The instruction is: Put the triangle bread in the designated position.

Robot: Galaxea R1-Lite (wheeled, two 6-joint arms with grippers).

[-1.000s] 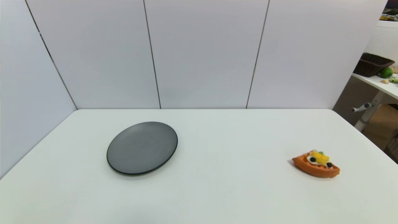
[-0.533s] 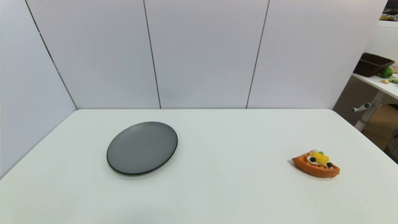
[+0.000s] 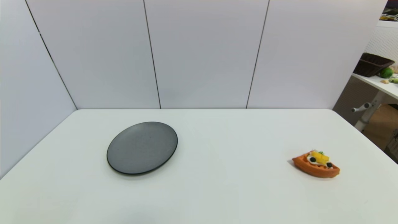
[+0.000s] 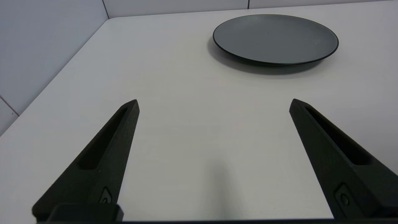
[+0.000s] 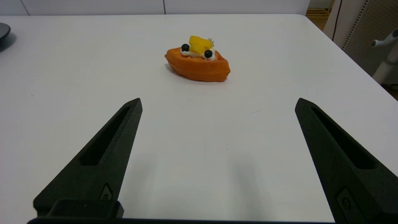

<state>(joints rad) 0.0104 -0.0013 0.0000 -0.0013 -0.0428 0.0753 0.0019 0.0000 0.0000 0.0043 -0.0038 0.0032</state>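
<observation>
Ahead of the wide-spread right end effector (image 5: 217, 102), apart, the triangle bread (image 5: 198, 62)

Illumination is bright, even and diffuse, from overhead. Shadows are soft: a narrow one lies under the plate (image 4: 275, 39) ahead of the left gripper (image 4: 214, 104), and a faint one under the triangle bread (image 5: 198, 60) ahead of the right gripper (image 5: 218, 102). Both grippers cast pale smudges on the table (image 5: 62, 77). The head view bows wall seams near its edges.
</observation>
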